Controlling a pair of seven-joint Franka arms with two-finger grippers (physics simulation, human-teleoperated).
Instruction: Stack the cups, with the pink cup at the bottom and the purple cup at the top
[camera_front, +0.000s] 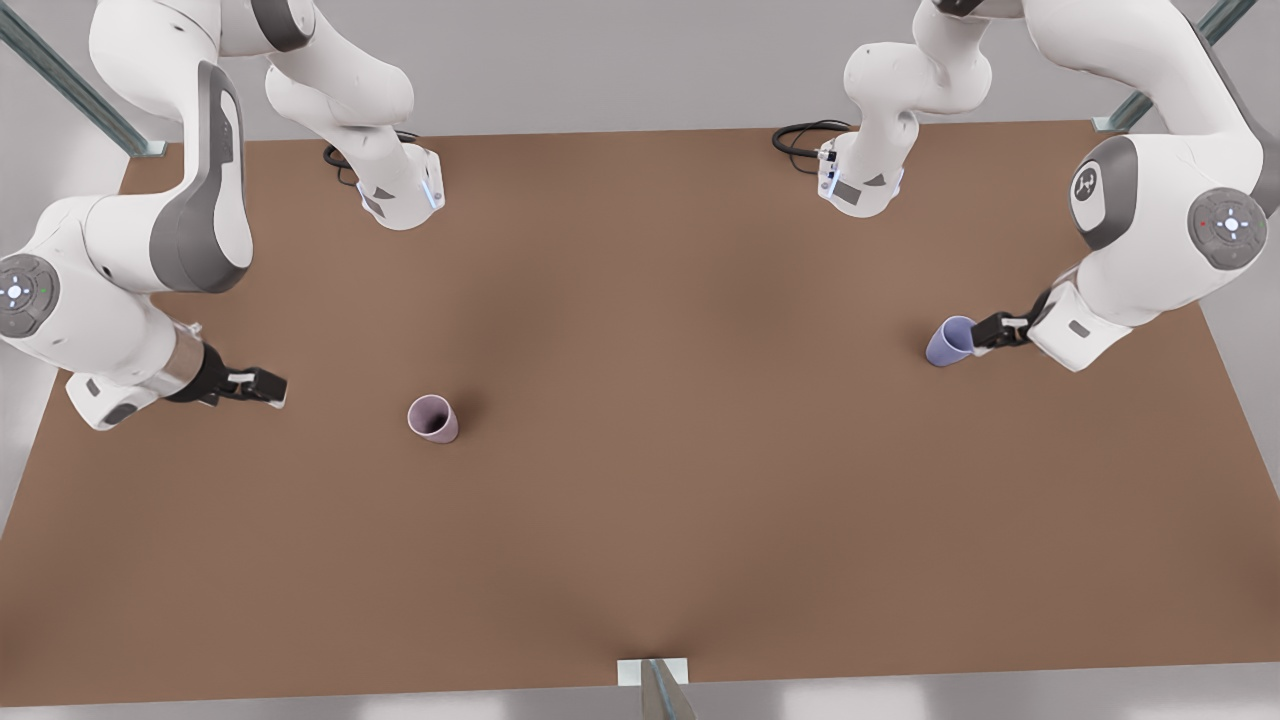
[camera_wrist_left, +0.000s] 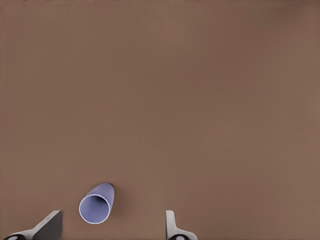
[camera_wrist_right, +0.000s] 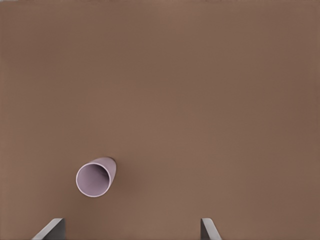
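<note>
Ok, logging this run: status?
Left gripper open beside purple cup. Right gripper open, short of pink cup. Cups apart, path unobstructed.

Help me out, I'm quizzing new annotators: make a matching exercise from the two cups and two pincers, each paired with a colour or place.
Column one:
1. pink cup
2. purple cup
3. left pincer
4. right pincer

Column two:
A. open, right beside a cup at the front view's right
B. bluish lavender
C. open, well apart from the nearest cup, at the front view's left
D. pale mauve, darker inside

Pairs: 1-D, 2-B, 3-A, 4-C
</note>
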